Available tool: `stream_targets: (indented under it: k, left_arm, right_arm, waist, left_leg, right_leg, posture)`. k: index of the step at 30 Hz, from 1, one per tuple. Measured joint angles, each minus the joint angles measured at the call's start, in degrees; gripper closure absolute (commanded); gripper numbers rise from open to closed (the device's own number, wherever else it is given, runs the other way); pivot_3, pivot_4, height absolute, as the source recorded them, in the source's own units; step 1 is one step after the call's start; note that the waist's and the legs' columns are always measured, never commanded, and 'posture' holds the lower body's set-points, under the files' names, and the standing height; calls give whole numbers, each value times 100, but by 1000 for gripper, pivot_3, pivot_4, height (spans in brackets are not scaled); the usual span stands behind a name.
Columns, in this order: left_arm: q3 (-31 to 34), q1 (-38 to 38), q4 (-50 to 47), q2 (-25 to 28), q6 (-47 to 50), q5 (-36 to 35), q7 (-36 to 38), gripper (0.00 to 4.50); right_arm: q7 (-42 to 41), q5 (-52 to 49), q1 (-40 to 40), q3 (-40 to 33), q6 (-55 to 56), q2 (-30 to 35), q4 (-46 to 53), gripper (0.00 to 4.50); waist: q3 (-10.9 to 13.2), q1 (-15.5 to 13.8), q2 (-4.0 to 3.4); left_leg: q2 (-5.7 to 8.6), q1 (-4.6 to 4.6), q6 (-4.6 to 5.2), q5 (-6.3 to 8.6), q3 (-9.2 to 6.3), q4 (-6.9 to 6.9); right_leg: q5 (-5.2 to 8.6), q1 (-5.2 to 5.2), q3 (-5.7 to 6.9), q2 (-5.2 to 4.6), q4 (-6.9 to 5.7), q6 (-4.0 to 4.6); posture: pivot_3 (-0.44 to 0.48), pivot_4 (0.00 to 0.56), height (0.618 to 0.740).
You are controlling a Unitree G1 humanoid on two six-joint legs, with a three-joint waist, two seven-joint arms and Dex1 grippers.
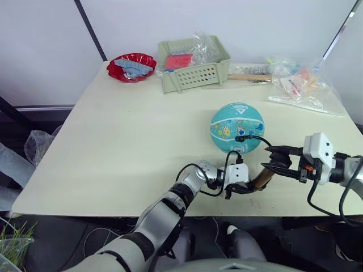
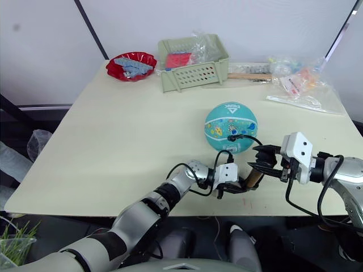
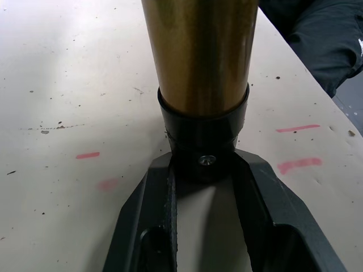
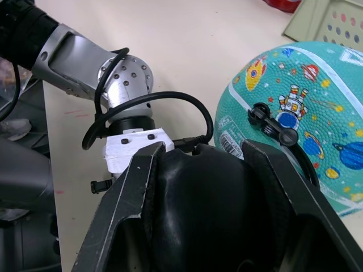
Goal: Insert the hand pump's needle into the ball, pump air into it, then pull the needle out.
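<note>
Jaws: left gripper (image 1: 245, 188) and right gripper (image 1: 276, 161) both clamp bronze-gold cylindrical hand pump (image 1: 262, 177) | black-fitted needle (image 1: 240, 137) seated in teal cartoon-printed ball (image 1: 237, 127)

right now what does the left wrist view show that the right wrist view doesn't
Left wrist view: the slim bronze-gold hand pump barrel, its black end cap sitting between the left end effector fingers, plus red marks on the pale table.

Right wrist view: the teal cartoon-print ball with the small black angled needle fitting plugged into it, the thin black hose, and the right end effector clamped on a black pump end.

Both: the same pale tabletop and a black end of the pump.
</note>
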State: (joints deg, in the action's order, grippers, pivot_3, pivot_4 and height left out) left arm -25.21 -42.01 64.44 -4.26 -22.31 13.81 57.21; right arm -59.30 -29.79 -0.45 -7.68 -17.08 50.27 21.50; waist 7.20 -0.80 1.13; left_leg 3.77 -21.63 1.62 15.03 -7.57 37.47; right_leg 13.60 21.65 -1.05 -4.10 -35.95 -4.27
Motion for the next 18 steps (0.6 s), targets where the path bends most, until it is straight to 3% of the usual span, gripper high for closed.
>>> stream_targets:
  k: [5, 18]
  left_arm:
    - [1, -31, 7, -40, -3, 0, 11, 3520]
    - [9, -55, 6, -46, -48, -5, 39, 3520]
  right_arm:
    - [-300, -329, -147, -247, -296, 282, -49, 2868]
    - [-506, -2031, -905, -1842, -1963, 1353, 263, 2868]
  waist:
    - [19, -8, -32]
    - [47, -15, -61]
  left_leg:
    - [3, -10, 0, 0, 1, 4]
    - [3, -21, 1, 0, 0, 2]
  right_leg:
    - [0, 5, -2, -3, 0, 0]
    - [0, 11, 2, -11, 2, 1]
  posture:
    - [0, 150, 740]
    - [0, 150, 740]
